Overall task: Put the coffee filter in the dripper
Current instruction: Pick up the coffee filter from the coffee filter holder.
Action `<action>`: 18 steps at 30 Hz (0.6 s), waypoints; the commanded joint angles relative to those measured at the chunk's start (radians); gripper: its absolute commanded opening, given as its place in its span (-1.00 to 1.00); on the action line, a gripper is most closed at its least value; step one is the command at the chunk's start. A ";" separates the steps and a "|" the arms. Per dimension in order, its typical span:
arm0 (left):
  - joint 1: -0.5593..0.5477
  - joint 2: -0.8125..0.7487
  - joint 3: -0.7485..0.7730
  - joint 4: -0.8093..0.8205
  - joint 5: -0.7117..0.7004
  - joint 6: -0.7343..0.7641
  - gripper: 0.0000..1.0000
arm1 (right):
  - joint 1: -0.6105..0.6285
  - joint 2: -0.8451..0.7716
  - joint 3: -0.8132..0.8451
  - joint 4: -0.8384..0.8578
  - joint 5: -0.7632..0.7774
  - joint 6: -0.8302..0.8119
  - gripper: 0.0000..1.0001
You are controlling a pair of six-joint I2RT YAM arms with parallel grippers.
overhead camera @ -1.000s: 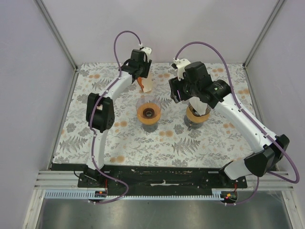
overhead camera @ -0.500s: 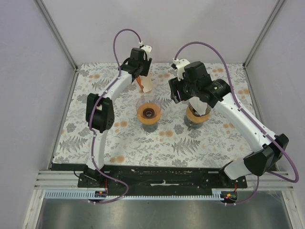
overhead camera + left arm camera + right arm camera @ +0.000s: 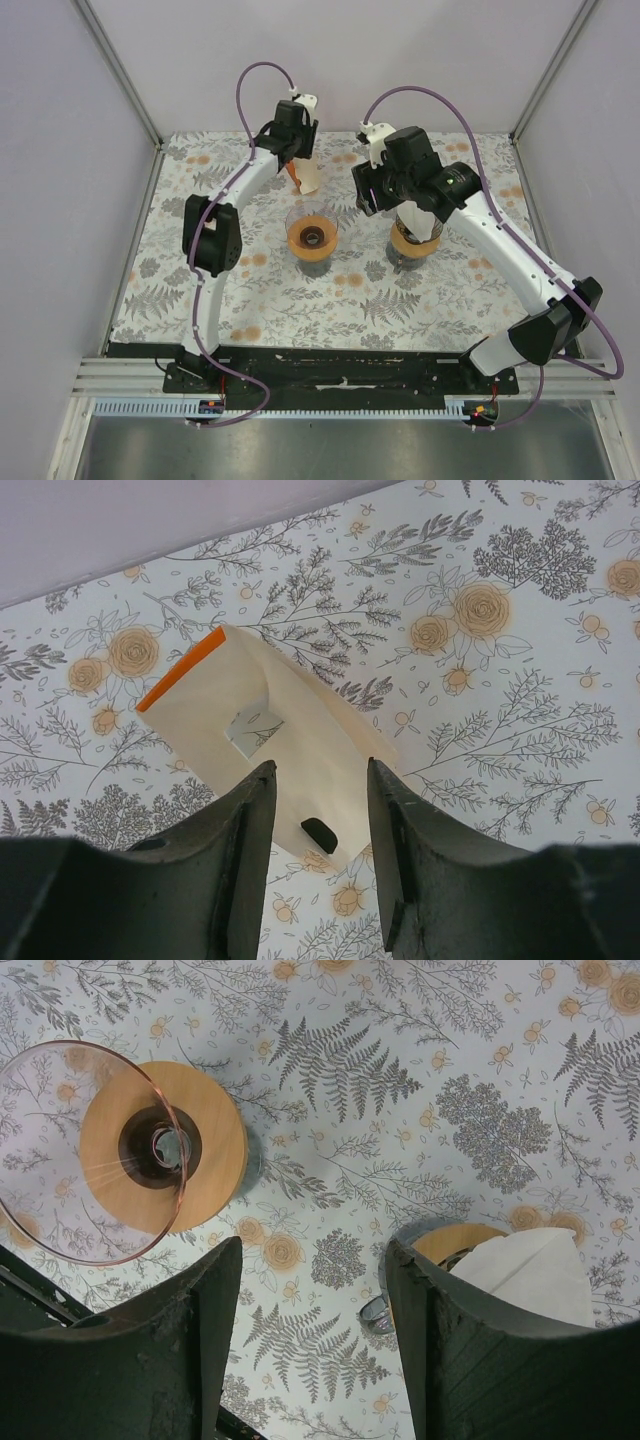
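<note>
A cream paper coffee filter (image 3: 285,730) with an orange edge lies on the floral cloth at the back (image 3: 306,176). My left gripper (image 3: 320,770) is open above it, its fingers on either side of the filter's near end without pinching it; it also shows in the top view (image 3: 294,150). The empty glass dripper (image 3: 312,235) with its orange wooden collar stands mid-table, and shows in the right wrist view (image 3: 140,1155). My right gripper (image 3: 313,1250) is open and empty, hovering between the two drippers (image 3: 371,195).
A second dripper (image 3: 414,240) on a wooden collar stands to the right with a white filter (image 3: 530,1275) in it. The floral cloth (image 3: 300,300) covers the table. Grey walls and metal posts close the back and sides.
My left gripper has shifted slightly toward the back wall while the filter stays put. My right gripper has edged a little back and left.
</note>
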 commanded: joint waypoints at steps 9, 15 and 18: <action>0.000 0.075 0.018 0.035 -0.013 -0.032 -0.07 | -0.002 -0.011 0.051 0.001 0.001 -0.002 0.32; 0.001 0.106 0.038 0.046 -0.034 -0.028 -0.09 | -0.002 -0.011 0.053 -0.002 -0.002 0.001 0.32; 0.006 0.114 0.038 0.046 -0.033 -0.036 -0.14 | -0.002 -0.010 0.051 -0.005 -0.002 -0.002 0.32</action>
